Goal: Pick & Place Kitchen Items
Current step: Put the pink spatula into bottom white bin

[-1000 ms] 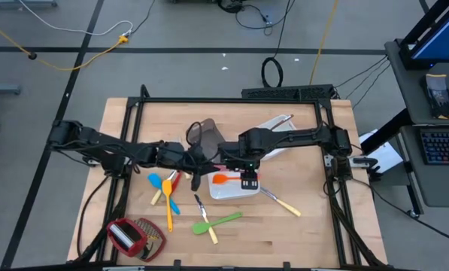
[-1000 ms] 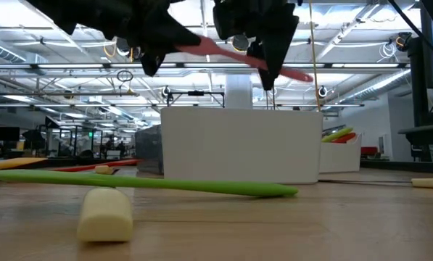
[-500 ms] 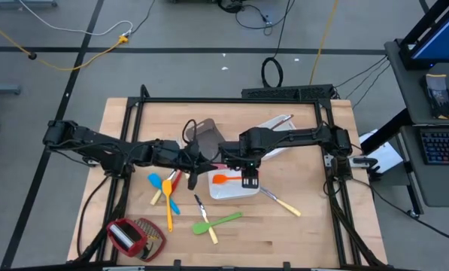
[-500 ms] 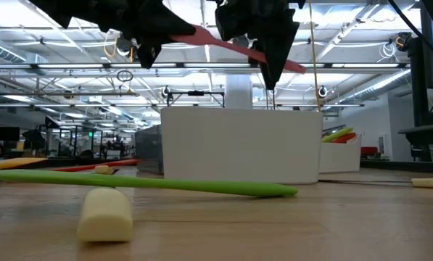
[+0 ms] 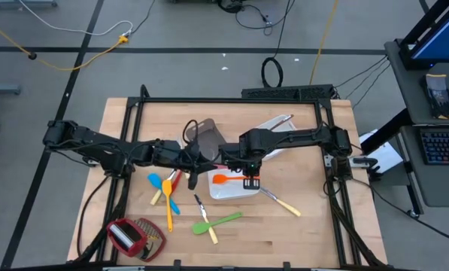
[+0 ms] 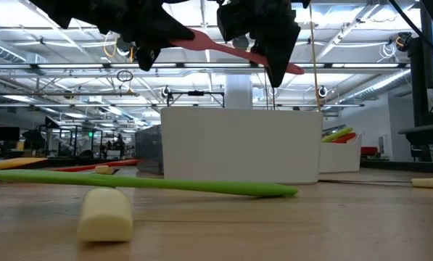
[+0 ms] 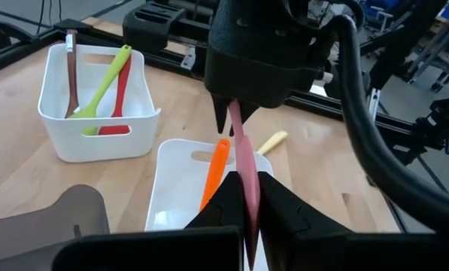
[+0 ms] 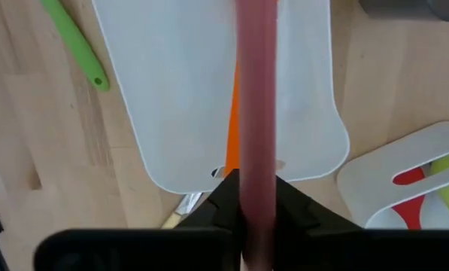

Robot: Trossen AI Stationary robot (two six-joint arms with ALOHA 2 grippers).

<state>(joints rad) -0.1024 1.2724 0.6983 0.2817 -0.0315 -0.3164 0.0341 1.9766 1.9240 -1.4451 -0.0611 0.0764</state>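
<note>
While both pincers clamp it, slim smooth pink utensil (image 7: pixel 241 154), over glossy white tray (image 7: pixel 175 184)

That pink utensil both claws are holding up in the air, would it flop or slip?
The pink utensil probably stays stiff: it spans straight between the left gripper and right gripper. Its slim, smooth handle might slip or pivot. It looks light.

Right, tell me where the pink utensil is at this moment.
The pink utensil is in the air at the table's middle, gripped at once by the left gripper and the right gripper, above the white tray holding an orange spatula.
</note>
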